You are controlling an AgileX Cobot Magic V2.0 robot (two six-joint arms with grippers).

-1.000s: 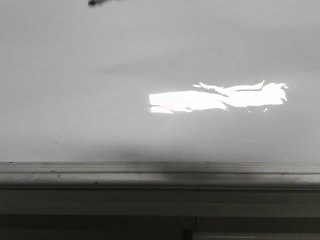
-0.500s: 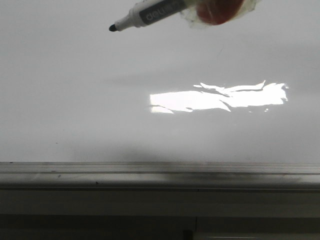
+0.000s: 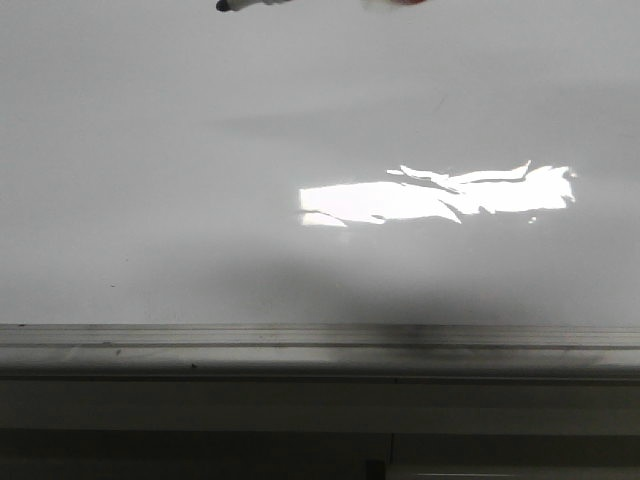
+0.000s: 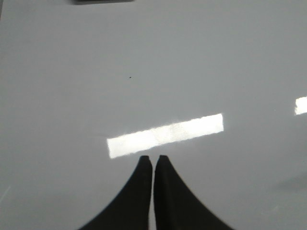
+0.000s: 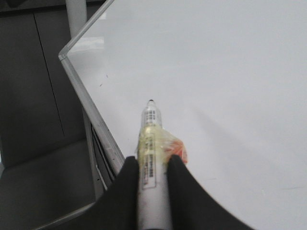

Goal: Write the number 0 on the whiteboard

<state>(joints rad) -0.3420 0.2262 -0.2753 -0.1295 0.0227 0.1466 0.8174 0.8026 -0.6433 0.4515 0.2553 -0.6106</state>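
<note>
Nearest edge: the grey aluminium rail runs along the front of the whiteboard, with dark cabinet fronts below it. Just past the rail a soft shadow lies on the board surface. Further in, a bright ceiling-light reflection sits on the gloss, right of centre.

No ink visible anywhere on the board in any view; the number 0 is not yet there.

Left gripper: fingers pressed together, nothing between them, hovering over bare board with only a light reflection ahead of it. It appears idle.

Right gripper: clamped on the barrel of a marker, cap off, black tip pointing forward and down over the board near its corner rail. Some orange and clear tape is wrapped around the barrel just ahead of the fingers. The tip looks clear of the surface, though contact is hard to judge from this angle.

Far edge of the front view: the marker's tip, a sliver of its barrel and the edge of the orange tape show at the top.

Judgement: approach step, writing not begun. The next move calls for lowering the tip to light contact, then tracing a closed oval without skidding on the glossy surface.
</note>
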